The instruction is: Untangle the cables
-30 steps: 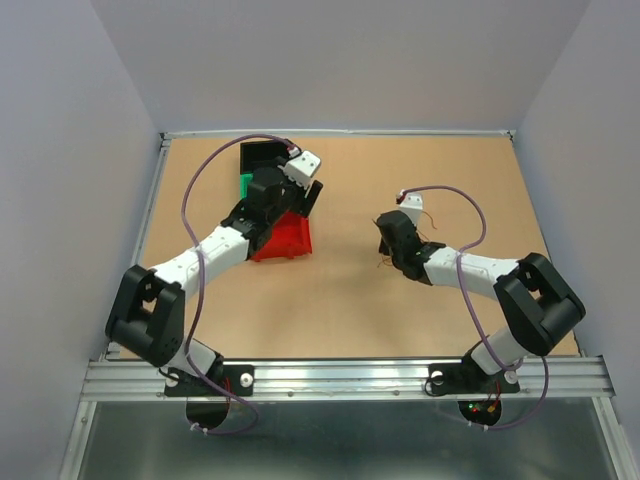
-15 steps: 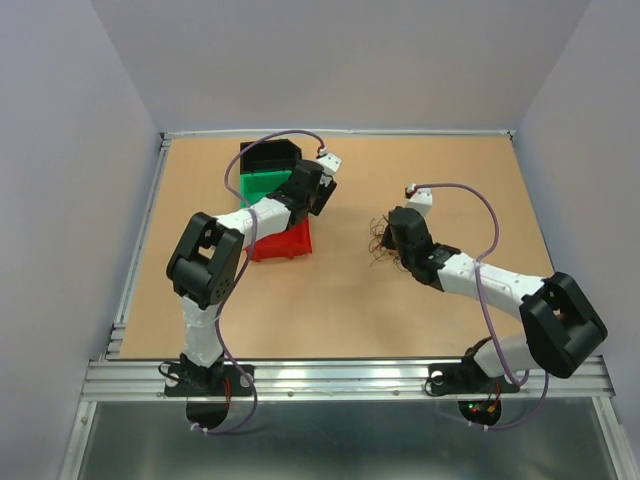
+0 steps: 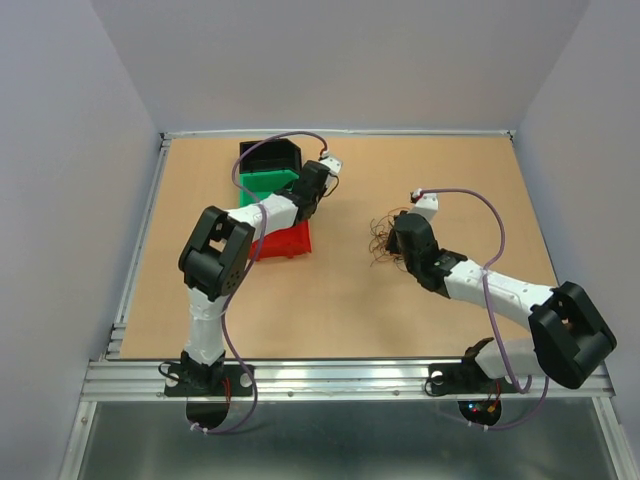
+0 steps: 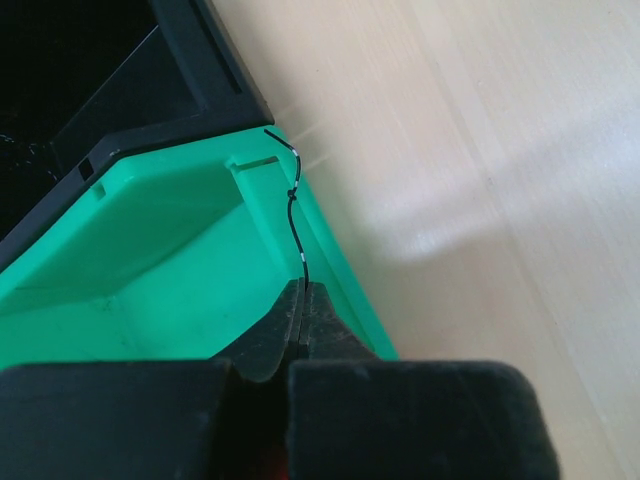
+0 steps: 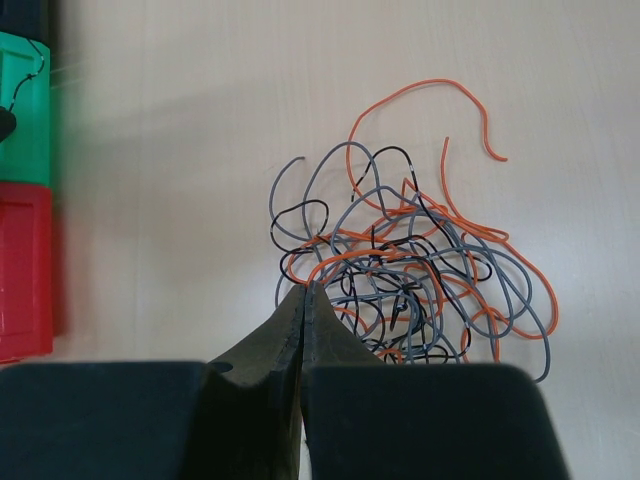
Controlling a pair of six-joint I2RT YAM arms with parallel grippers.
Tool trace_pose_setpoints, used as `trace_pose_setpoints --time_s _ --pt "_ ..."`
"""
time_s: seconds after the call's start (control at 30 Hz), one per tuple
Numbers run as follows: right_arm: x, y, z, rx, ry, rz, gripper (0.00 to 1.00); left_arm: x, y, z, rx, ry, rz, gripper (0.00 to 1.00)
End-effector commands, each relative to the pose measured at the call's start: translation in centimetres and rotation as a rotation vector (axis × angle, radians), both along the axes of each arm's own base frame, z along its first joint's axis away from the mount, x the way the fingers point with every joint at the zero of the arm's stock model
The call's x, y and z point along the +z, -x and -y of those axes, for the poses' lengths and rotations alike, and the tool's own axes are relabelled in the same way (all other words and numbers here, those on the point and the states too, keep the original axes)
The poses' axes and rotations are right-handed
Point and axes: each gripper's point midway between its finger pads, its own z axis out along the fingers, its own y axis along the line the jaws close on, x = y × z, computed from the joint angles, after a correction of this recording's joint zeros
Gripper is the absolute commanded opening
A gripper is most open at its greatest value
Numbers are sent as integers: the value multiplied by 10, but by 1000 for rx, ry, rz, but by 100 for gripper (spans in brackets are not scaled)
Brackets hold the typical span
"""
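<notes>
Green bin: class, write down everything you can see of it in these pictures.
The green bin looks like glossy moulded plastic, open-topped, with a thick rim and a small slot near one corner. What shows of its inside is empty. It stands upright on the table, in a row between a black bin and a red bin, close against both. A thin black wire shows in front of its rim corner, its end pinched in the shut left hand.
</notes>
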Motion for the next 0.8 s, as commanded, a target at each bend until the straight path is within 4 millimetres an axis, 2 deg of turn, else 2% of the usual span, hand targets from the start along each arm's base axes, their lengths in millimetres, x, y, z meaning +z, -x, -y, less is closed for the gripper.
trace_pose_setpoints --time_s 0.0,0.03,0.1,0.13,0.2,0.27,0.3,0.33,0.37,0.4,0.43,0.47,0.5,0.53,0.57,0.6,0.63,0.73,0.77 --pt "13 -2 3 -18 -27 53 1 42 0 3 -7 72 82 0" --pt "13 -2 3 -18 -26 54 0 42 4 2 -11 79 83 0" --pt "13 -2 3 -17 -26 54 1 57 5 4 -20 113 120 0" --pt "13 -2 3 -16 -26 53 1 57 9 4 -30 122 121 0" --pt "13 -2 3 -18 -25 53 1 82 11 1 -34 179 174 0" --pt "12 -2 3 -18 -25 53 1 88 21 4 -98 237 159 0" --pt "12 -2 3 -18 -25 53 1 111 27 6 -162 299 178 0" --pt "12 -2 3 -15 -23 53 1 112 34 5 -198 316 168 0" --pt "12 -3 3 -14 -21 51 1 132 43 7 -255 347 192 0" --pt "11 -2 2 -11 -20 49 1 139 48 6 -294 356 197 0" --pt "11 -3 2 -8 -17 48 1 146 61 6 -375 369 195 0" --pt "10 -3 1 -5 -15 46 1 150 62 -4 -376 345 212 0" --pt "10 -3 0 0 -15 45 1 141 74 -4 -437 351 186 0" --pt "10 -3 0 1 -14 45 1 153 77 -20 -458 327 229 0" --pt "9 -3 0 1 -13 44 1 142 79 -24 -487 320 212 0" --pt "9 -3 0 5 -10 43 0 148 86 -28 -522 315 232 0" --pt "11 -3 0 6 -11 45 1 146 92 -29 -567 311 231 0" --pt "12 -2 -2 17 -20 45 0 115 105 -40 -641 216 194 0" --pt "11 -2 -2 16 -19 46 1 96 110 -43 -680 159 141 0"
